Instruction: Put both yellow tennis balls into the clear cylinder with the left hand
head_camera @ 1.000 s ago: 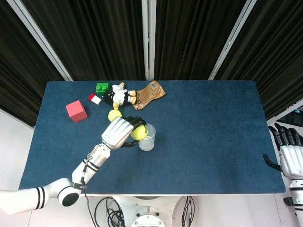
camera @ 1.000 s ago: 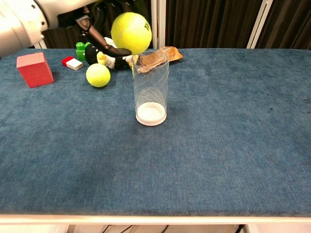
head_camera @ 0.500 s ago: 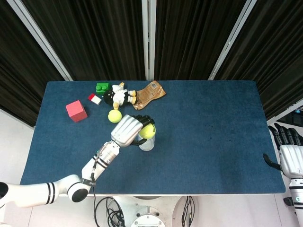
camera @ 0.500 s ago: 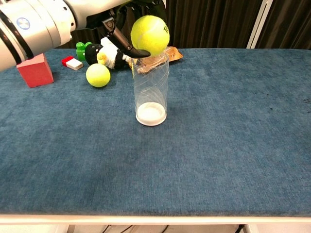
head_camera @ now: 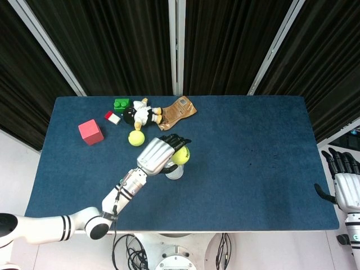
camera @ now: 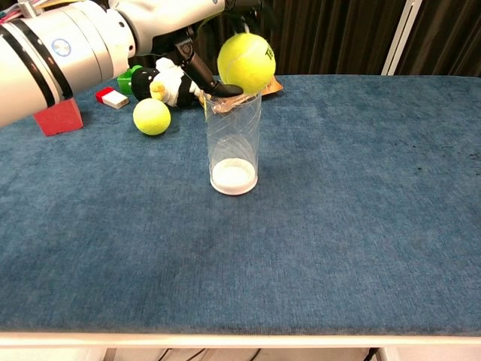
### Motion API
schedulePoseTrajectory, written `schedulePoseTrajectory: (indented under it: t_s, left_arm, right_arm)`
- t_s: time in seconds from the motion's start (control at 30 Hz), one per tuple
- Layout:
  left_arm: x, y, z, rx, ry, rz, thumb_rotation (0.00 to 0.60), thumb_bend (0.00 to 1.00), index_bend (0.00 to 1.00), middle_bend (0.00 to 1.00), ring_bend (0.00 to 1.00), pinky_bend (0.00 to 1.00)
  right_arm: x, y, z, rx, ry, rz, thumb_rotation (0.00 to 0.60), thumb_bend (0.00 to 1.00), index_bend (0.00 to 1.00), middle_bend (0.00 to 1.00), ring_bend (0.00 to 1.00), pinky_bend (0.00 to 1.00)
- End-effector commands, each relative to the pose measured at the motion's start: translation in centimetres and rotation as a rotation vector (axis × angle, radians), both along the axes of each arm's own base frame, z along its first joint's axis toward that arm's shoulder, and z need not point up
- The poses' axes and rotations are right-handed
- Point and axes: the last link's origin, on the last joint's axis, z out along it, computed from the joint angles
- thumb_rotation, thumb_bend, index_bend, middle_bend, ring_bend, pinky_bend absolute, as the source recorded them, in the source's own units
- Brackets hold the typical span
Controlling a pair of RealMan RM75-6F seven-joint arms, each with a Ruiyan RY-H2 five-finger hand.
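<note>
Chest view shows the left hand (camera: 218, 30) grasping one yellow tennis ball (camera: 246, 62) just above the rim of the clear cylinder (camera: 234, 139), the ball sitting slightly toward the far-right edge of the mouth rather than square over it; a dark fingertip lies under the ball, near the rim, which looks like support so the ball does not drop before it is lined up; the cylinder stands upright on the blue tabletop (camera: 361, 195) with nothing inside yet. Head view has the same hand (head_camera: 158, 156) covering most of the cylinder from above, so the ball's alignment is better judged from the chest camera; I would say a small shift back over the opening is needed before letting go. Second tennis ball (camera: 152, 116) rests on the cloth near the plush toy (camera: 171, 83), well within reach for the next pick; the right hand (head_camera: 344, 188) hangs idle off the tabletop's edge, fingers apart, holding nothing.
</note>
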Motion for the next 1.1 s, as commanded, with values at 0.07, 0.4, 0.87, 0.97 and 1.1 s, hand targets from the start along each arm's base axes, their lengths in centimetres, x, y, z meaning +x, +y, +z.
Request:
schedulePoseTrajectory:
  t_s: [0.07, 0.4, 0.87, 0.97, 1.1]
  left_arm:
    - [-0.3, 0.1, 0.2, 0.020, -0.005, -0.009, 0.600, 0.24, 0.11, 0.15, 0.09, 0.34]
    - [-1.6, 0.6, 1.5, 0.066, 0.011, 0.022, 0.600, 0.24, 0.11, 0.15, 0.09, 0.33]
    - [-12.6, 5.8, 4.7, 0.190, 0.238, 0.323, 0.600, 0.23, 0.21, 0.16, 0.09, 0.34]
    - [-15.1, 6.3, 3.6, 0.166, 0.308, 0.360, 0.600, 0.23, 0.24, 0.18, 0.10, 0.34]
    - [-17.1, 6.7, 2.2, 0.140, 0.344, 0.386, 0.600, 0.23, 0.27, 0.22, 0.12, 0.35]
  right_arm:
    - [-0.1, -0.1, 0.0, 0.001, -0.002, 0.005, 0.600, 0.23, 0.00, 0.00, 0.00, 0.00]
    - [-0.2, 0.0, -0.1, 0.004, -0.001, 0.003, 0.600, 0.23, 0.00, 0.00, 0.00, 0.00]
    - [0.1, 0.0, 0.3, -0.006, 0.000, 0.016, 0.600, 0.23, 0.00, 0.00, 0.00, 0.00]
    - [0.1, 0.1, 0.2, -0.005, 0.001, 0.015, 0.600, 0.23, 0.00, 0.00, 0.00, 0.00]
    - [0.0, 0.1, 0.3, -0.004, 0.006, 0.008, 0.600, 0.23, 0.00, 0.00, 0.00, 0.00]
